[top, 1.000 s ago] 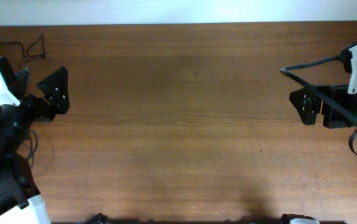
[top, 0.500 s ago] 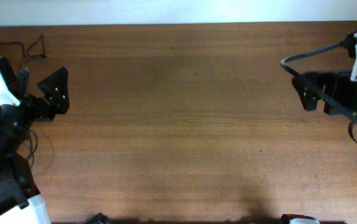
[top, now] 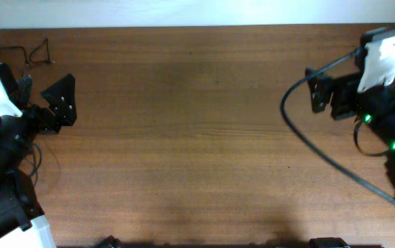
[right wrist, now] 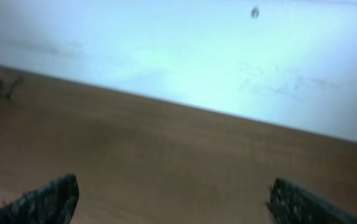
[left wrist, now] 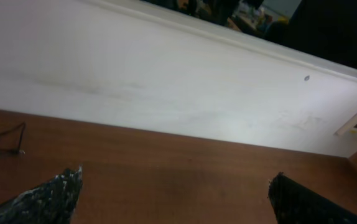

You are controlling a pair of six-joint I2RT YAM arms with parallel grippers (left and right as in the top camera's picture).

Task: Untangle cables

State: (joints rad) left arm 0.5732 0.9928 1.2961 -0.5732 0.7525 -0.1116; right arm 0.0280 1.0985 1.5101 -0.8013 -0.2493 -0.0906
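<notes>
The cables (top: 31, 52) are a small loop of thin black cord lying at the far left corner of the table. They show again at the left edge of the left wrist view as a thin cord (left wrist: 5, 140), and as a faint blur (right wrist: 4, 88) in the right wrist view. My left gripper (top: 70, 102) hovers open a little nearer than the cables and to their right, with nothing between its fingers (left wrist: 48, 198). My right gripper (top: 312, 91) is open and empty at the far right, far from the cables, facing back and to the left across the table.
The brown wooden table (top: 184, 138) runs up to a white wall (left wrist: 166, 81) at the back. The right arm's thick black cable (top: 301, 141) swings out in a wide arc over the right part of the table.
The right arm has moved toward the back and left, and its thick cable now arcs out over the table. The left arm and the cables have not moved.
</notes>
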